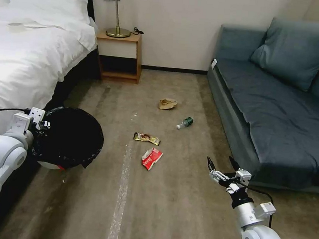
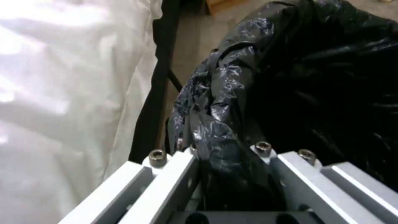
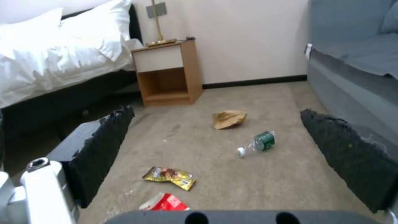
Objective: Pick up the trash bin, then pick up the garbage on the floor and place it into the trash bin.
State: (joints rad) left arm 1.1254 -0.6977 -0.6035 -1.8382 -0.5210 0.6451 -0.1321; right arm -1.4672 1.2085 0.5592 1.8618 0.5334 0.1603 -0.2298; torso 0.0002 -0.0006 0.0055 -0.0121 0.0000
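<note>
1. Beige-brown carpet floor, faint pale streak; bears four litter pieces between bed and sofa
2. Trash bin, black-bagged, red band at base; held tilted at the robot's left, left gripper pinching the bagged rim; bin body mostly hidden by bag
3. Right gripper, fingers spread, empty; the nearer arm to the litter, which lies ahead and to its left
4. Red-and-white wrapper, nearest; cut off in right wrist view
5. Gold-brown wrapper, long axis crosswise
6. Tan paper bag
7. Green bottle, cap toward robot
</note>
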